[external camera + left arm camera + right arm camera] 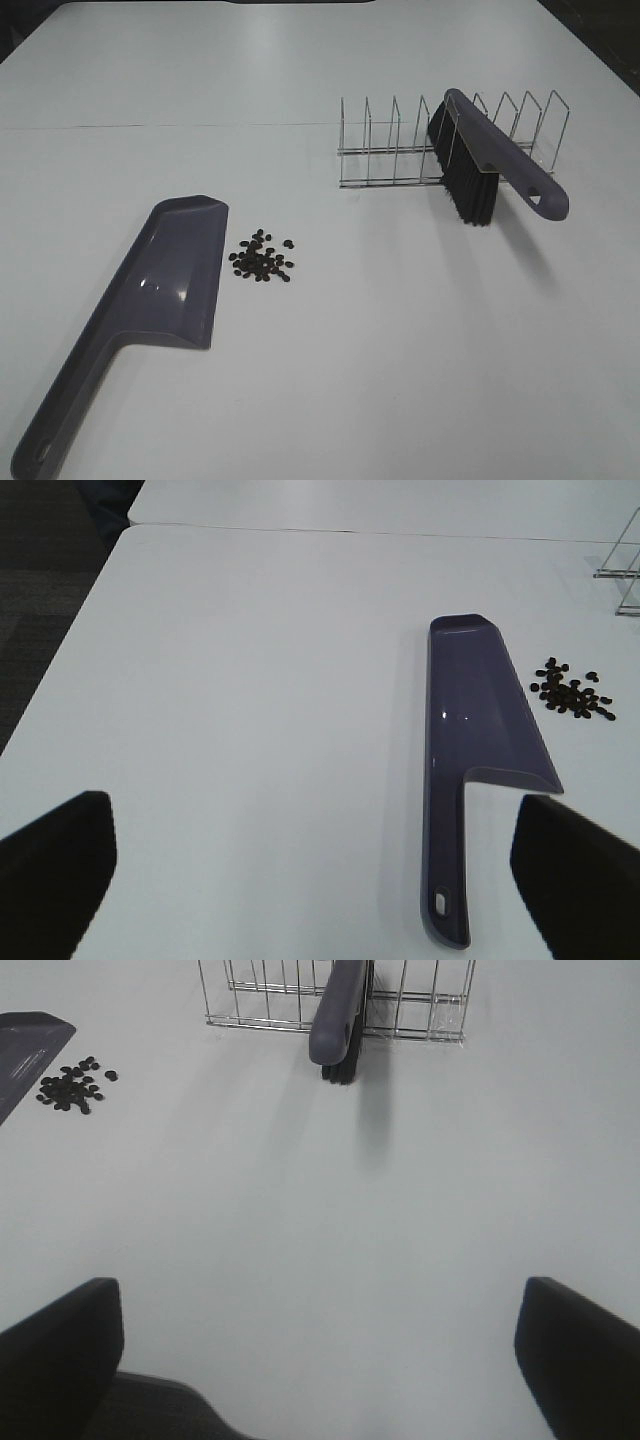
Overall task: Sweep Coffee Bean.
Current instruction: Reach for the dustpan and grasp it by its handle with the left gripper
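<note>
Coffee beans (pixel 262 258), tiny dark ovals, lie loosely clustered.

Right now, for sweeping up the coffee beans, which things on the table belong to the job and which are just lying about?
Belongs to the job:
coffee beans
purple-grey dustpan, beside the beans
brush, resting in the rack

Just lying about:
wire rack, apart from holding the brush

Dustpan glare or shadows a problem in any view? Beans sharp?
Exterior high: only small glints on the dustpan, coffee beans crisp. Left wrist: same tiny glints, beans sharp. Right wrist: the brush throws a soft shadow on the table; beans small but distinct.
</note>
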You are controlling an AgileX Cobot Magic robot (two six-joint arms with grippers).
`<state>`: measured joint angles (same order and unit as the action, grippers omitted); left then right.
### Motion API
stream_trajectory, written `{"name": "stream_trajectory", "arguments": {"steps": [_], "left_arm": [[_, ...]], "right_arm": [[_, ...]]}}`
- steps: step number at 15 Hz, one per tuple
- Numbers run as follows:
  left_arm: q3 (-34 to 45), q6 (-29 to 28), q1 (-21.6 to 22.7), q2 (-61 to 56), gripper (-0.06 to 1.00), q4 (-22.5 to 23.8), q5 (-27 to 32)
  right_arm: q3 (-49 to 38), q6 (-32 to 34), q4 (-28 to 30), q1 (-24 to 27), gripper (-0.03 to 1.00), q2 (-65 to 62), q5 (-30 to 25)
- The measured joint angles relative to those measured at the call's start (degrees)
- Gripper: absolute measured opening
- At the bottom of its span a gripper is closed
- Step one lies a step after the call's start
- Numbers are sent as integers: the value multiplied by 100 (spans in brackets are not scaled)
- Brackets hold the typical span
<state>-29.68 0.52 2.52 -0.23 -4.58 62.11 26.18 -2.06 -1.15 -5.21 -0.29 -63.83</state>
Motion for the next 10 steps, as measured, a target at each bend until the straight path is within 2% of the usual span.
{"name": "stream_trajectory", "arguments": {"steps": [10], "left_arm": [[0, 0, 0, 0, 99, 0, 0]], "right_arm": [[0, 0, 0, 0, 99, 0, 0]]}}
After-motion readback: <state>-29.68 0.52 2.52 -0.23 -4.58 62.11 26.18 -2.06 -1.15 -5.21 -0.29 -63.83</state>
